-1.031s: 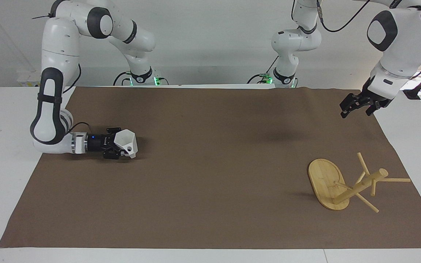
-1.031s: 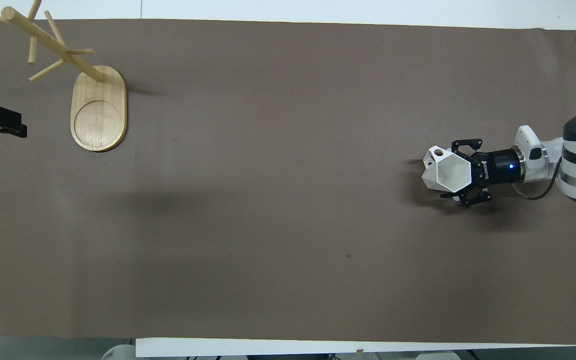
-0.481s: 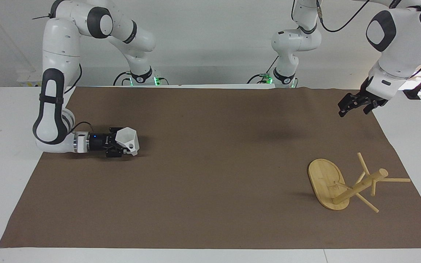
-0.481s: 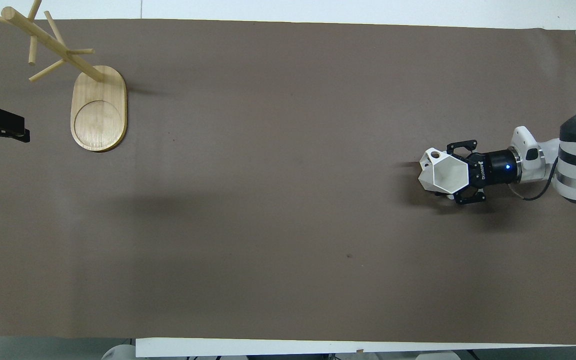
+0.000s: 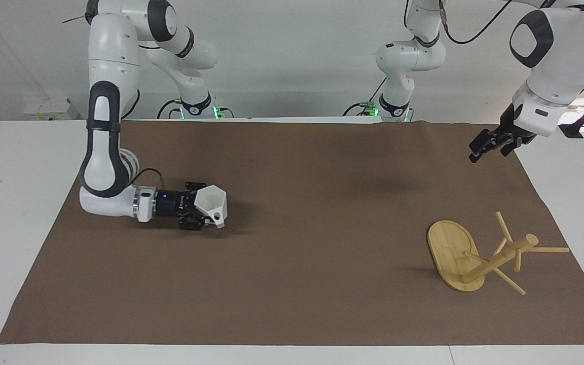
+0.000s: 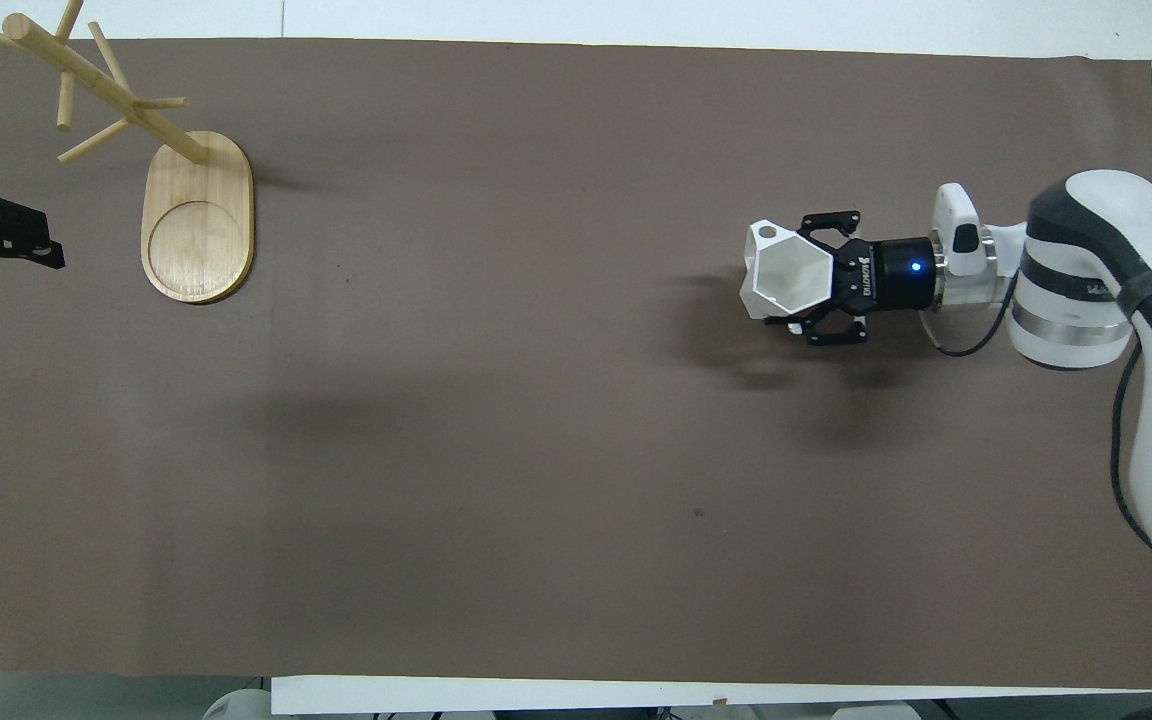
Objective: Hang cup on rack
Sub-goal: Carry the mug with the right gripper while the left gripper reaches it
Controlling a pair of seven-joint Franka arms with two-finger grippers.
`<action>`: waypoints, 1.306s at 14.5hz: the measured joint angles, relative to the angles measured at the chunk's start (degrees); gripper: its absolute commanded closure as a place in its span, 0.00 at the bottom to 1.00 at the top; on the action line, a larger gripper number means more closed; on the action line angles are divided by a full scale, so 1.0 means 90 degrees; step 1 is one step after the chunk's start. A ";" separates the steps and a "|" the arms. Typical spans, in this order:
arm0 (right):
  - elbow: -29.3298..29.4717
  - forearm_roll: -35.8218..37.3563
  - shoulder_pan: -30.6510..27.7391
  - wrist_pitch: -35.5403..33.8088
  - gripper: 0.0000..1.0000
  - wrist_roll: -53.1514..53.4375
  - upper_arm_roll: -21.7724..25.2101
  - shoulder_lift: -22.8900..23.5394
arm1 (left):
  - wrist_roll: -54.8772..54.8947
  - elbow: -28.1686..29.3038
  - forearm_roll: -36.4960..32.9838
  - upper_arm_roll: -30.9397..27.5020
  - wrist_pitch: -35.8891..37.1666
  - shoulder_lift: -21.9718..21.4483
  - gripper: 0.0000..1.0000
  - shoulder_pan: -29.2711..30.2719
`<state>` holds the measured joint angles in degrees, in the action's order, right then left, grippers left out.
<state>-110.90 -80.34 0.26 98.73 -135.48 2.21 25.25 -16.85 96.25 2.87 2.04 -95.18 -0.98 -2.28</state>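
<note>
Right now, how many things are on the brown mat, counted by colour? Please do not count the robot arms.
White: 1, the cup, held in the right hand
Light wood: 1, the rack, standing near the left arm's end
Total: 2

Right claw (image 5: pixel 204 213) clamped (wrist level), left claw (image 5: pixel 492 146) spread.

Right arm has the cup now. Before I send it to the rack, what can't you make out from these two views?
- Right gripper fingertips: the cup covers them in both views, so the contact spots are hidden.
- Cup's base: hidden in both views by its own body and the gripper.
- Left gripper: overhead, cut off by the picture's edge.
- Rack: overhead, the top pegs run out of the picture.
</note>
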 measured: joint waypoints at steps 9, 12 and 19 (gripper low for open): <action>0.0296 -0.2392 0.2709 0.3071 0.72 0.0871 -0.0021 -0.0147 | -0.4123 -0.0527 -0.0185 0.0131 -0.1019 0.0760 0.00 -0.2799; 0.0348 -0.2723 0.3248 0.3859 0.72 0.0980 -0.0020 -0.0307 | -0.4718 -0.1059 -0.0267 0.0131 -0.1122 0.1492 0.00 -0.3173; 0.0363 -0.2910 0.3435 0.4118 0.72 0.1026 0.0011 -0.0431 | -0.4873 -0.1054 -0.0268 0.0122 -0.1326 0.1802 0.05 -0.3220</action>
<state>-107.63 -106.53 31.18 135.80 -126.25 2.31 21.37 -60.71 86.77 0.46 3.13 -107.11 15.24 -31.26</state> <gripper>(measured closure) 0.163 0.026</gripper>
